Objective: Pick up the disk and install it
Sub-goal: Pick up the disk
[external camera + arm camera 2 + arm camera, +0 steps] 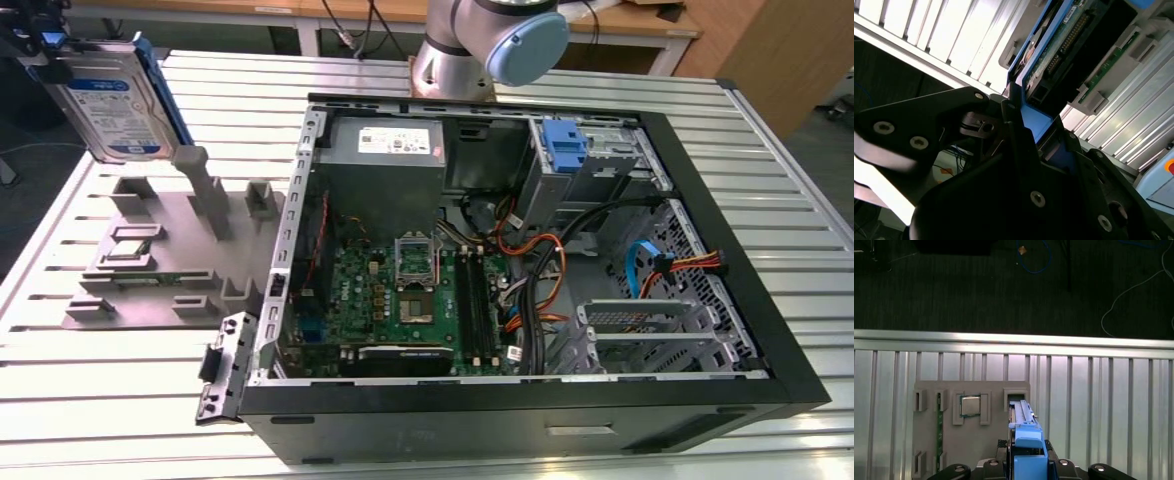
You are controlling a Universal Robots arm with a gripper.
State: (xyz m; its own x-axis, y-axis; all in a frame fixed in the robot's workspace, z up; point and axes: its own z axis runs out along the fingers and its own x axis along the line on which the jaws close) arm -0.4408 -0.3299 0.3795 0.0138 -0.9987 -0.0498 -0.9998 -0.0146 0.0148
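At the exterior view's upper left, the gripper (40,55) holds one disk (118,95) upright over the grey fixture (160,265), beside the open case (534,420); one blue-and-white label faces the camera, print not legible

In the second wrist view, the gripper is closed on the disk's blue side rail (1035,122)

In the first wrist view, the fixture carries one processor (970,405) and one green memory module (939,432)

The disk (1026,440) between fingers (1064,467), above fixture (974,440)

The arm (447,55) is silver-grey tubing with a pale blue joint cap (525,46); the gripper (1016,112) is matte black, dotted with round silver screws (1037,199).
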